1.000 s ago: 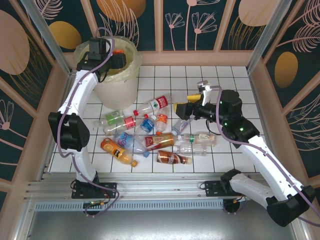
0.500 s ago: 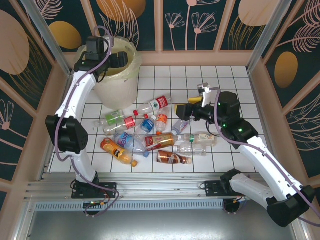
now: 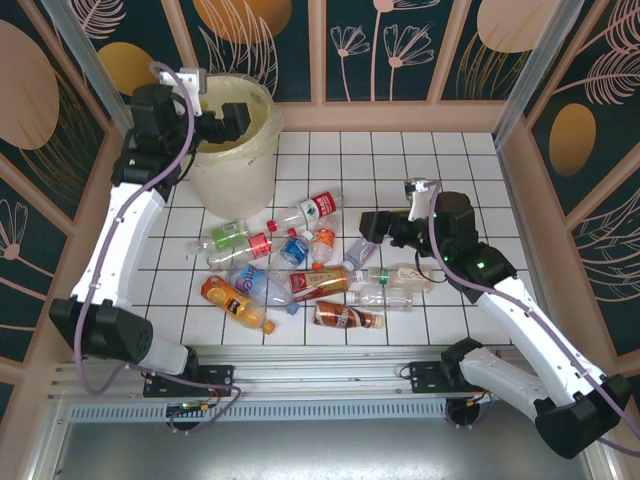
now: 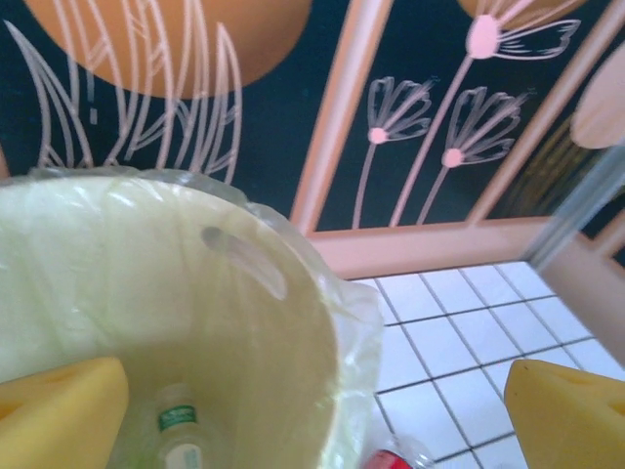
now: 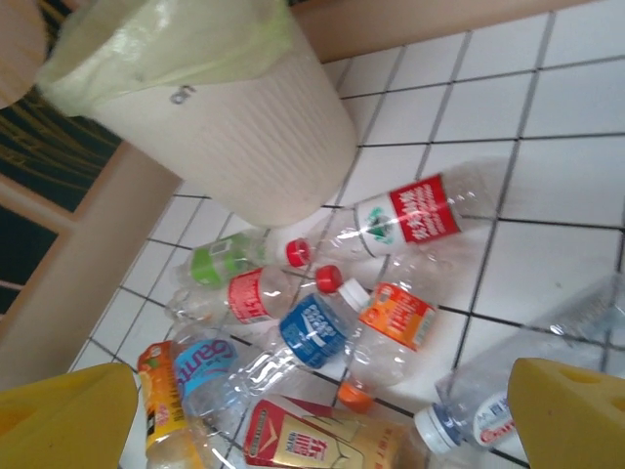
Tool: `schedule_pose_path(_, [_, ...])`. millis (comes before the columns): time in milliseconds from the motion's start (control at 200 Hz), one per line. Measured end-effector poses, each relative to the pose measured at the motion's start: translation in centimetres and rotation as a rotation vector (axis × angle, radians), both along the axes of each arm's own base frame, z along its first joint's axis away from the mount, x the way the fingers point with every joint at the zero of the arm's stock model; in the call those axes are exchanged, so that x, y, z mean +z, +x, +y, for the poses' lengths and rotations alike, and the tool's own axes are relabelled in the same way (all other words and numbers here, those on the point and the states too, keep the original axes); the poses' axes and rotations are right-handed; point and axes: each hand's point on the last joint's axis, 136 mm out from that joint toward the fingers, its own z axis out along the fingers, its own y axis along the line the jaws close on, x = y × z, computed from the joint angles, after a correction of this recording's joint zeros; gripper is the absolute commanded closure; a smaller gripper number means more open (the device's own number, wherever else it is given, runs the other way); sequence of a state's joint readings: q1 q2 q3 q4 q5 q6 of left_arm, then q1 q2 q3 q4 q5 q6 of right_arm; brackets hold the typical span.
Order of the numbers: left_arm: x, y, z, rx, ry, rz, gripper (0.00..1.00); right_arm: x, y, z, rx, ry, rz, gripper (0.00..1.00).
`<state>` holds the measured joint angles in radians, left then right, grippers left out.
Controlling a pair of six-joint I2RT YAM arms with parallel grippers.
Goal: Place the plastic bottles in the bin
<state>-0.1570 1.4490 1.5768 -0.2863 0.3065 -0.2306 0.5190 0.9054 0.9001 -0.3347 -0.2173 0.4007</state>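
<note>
A: What changed at the left gripper [image 3: 215, 105]?
B: Its fingers have just spread wide above the bin [image 3: 235, 170], far left. One bottle [image 4: 178, 435] lies inside.
A: The right gripper [image 3: 372, 222]?
B: Also wide and empty, over the remaining bottles [image 3: 300, 270] in the middle.

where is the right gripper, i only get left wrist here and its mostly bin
Observer: The right gripper hangs open above the right end of the bottle pile, holding nothing.
Operator: how many bottles on the table
Observer: About a dozen plastic bottles lie on the white tiles between the two arms, several touching.
Operator: which one sits nearest the bin
Observer: A green-labelled bottle looks nearest, lying on its side just in front of the base of the bin.
</note>
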Motion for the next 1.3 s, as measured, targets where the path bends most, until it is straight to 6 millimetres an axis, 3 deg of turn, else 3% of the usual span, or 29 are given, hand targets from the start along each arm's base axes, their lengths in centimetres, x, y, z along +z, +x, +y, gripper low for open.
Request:
schedule_pose_path(210, [-3.0, -4.3, -2.1, -0.118, -0.071, 0.037, 0.02, -3.0, 0.2, -1.8, -0.126, -0.029, 0.110, 0.06])
schedule_pose_path(445, [-3.6, -10.0, -7.7, -0.297, -0.116, 0.013, 0.02, -6.5, 0.5, -3.2, -0.236, -0.053, 0.210, 0.09])
schedule_pose_path(580, [-5.2, -12.6, -10.0, -0.372, -0.130, 0.026, 0.02, -8.9, 1.2, -3.4, -0.286, -0.056, 0.273, 0.09])
schedule_pose_path(736, [-8.5, -14.7, -12.7, -0.453, -0.124, 0.081, 0.02, -11.8, 2.5, -4.2, -0.353, -0.057, 0.347, 0.12])
schedule_pose_path(891, [-12.0, -17.2, -15.1, -0.533, -0.113, 0.149, 0.02, -13.2, 4.2, -5.0, -0.412, -0.036, 0.369, 0.16])
schedule_pose_path(1096, [-14.3, -18.8, -16.8, -0.584, -0.116, 0.182, 0.02, -16.0, 6.1, -6.1, -0.478, -0.019, 0.406, 0.20])
schedule_pose_path(1301, [-17.2, -20.2, -18.6, -0.635, -0.104, 0.226, 0.01, -18.4, 7.9, -5.2, -0.470, -0.010, 0.433, 0.21])
